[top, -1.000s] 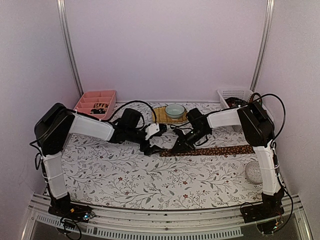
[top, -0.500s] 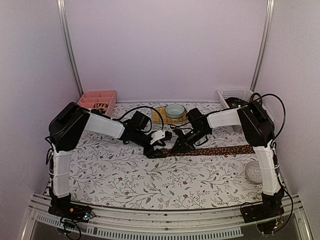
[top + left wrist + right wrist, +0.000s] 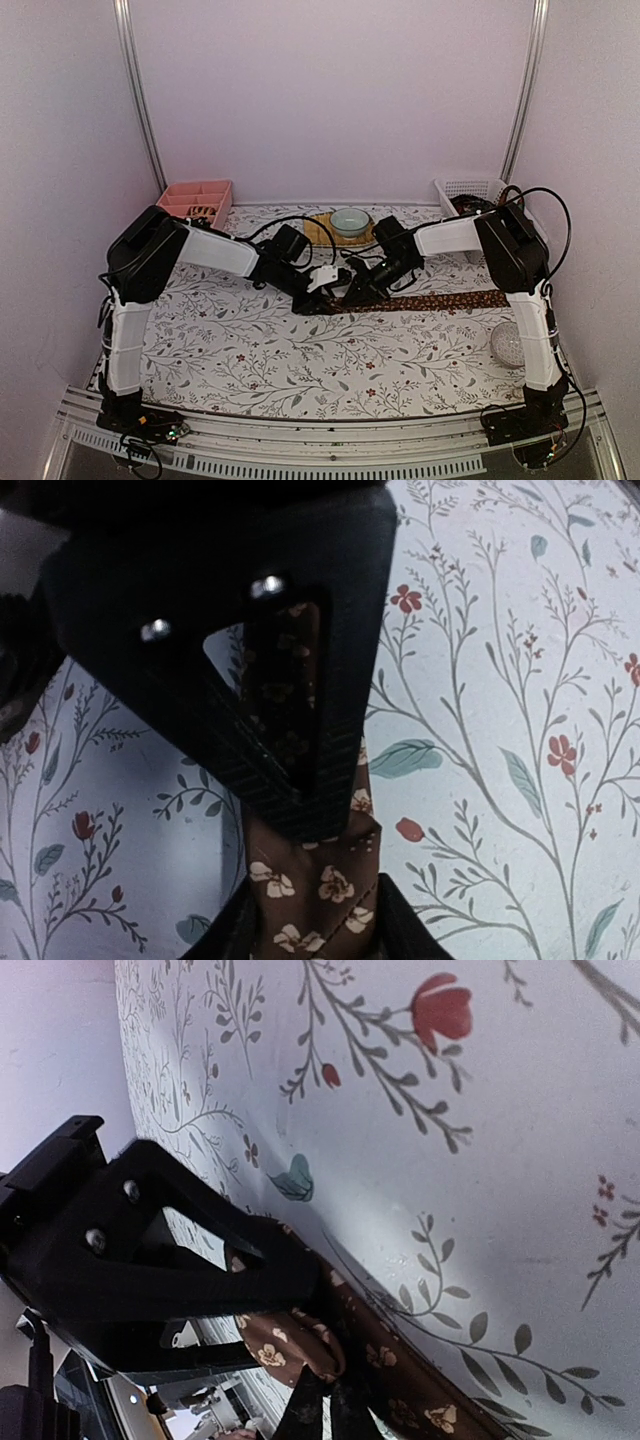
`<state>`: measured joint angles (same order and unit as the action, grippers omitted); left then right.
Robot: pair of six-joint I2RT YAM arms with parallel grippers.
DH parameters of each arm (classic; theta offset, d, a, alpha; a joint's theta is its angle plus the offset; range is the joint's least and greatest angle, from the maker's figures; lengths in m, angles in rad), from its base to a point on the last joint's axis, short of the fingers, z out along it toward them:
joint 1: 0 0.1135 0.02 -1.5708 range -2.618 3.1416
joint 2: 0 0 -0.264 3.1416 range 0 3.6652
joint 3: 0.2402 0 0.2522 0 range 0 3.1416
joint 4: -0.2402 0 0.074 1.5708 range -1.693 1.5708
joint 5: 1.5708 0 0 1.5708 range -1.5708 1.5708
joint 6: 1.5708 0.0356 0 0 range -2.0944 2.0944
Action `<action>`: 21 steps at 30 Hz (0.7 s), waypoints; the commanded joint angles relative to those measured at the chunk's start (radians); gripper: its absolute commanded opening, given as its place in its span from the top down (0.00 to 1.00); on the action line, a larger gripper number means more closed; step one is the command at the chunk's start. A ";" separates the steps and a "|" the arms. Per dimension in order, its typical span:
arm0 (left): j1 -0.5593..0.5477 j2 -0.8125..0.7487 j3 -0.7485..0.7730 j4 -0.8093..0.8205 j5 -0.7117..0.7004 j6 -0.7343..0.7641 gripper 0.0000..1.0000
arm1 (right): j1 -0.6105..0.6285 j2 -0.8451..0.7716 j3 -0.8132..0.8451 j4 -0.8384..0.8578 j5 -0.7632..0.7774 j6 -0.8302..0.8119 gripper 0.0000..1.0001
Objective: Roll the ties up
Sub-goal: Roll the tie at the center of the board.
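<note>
**Operator:** Status?

**Technician:** The dark brown flower-printed fabric tie (image 3: 440,300) lies flat on the floral-patterned bench (image 3: 300,360), nearward of the pale green round bowl (image 3: 349,221), with its tail running right. The right pincer (image 3: 352,294) clamps the curled end. The left pincer (image 3: 322,297) is still open, closing on the tie.

**Operator:** Procedure?

**Technician:** Keep turns tight and edges aligned. Working room lies nearward of the bowl.

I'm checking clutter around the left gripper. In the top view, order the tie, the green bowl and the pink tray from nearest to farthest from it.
From the left gripper:
1. tie, right at its fingertips, stretching off to the right.
2. green bowl, behind it, slightly right.
3. pink tray, back left corner.
</note>
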<state>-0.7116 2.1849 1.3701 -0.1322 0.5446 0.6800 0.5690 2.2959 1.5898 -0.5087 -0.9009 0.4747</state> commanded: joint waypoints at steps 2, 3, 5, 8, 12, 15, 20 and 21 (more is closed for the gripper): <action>-0.018 0.020 0.018 -0.037 -0.007 0.006 0.73 | -0.003 0.032 0.001 0.006 -0.015 -0.003 0.86; -0.018 0.016 0.016 -0.037 -0.010 0.004 0.74 | -0.005 0.030 0.003 0.004 -0.014 -0.004 0.83; -0.019 0.007 0.010 -0.039 -0.014 -0.001 0.78 | -0.004 0.026 0.005 0.003 -0.014 -0.007 0.81; -0.022 -0.002 0.004 -0.057 -0.031 -0.001 0.79 | -0.005 0.021 0.013 -0.001 -0.017 -0.007 0.81; -0.029 -0.018 0.001 -0.096 -0.066 -0.011 0.74 | -0.005 0.012 0.016 -0.004 -0.008 -0.011 0.85; -0.030 -0.040 -0.020 -0.097 -0.082 -0.033 0.71 | -0.004 0.011 0.016 -0.004 0.000 -0.014 0.91; -0.030 -0.062 -0.037 -0.092 -0.113 -0.085 0.61 | -0.004 0.017 0.013 -0.001 0.025 -0.022 0.98; -0.031 -0.066 -0.037 -0.091 -0.116 -0.100 0.59 | -0.002 0.019 0.012 -0.002 0.033 -0.025 0.99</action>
<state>-0.7322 2.1529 1.3544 -0.1780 0.4713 0.6373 0.5690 2.2959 1.5902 -0.5095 -0.8951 0.4679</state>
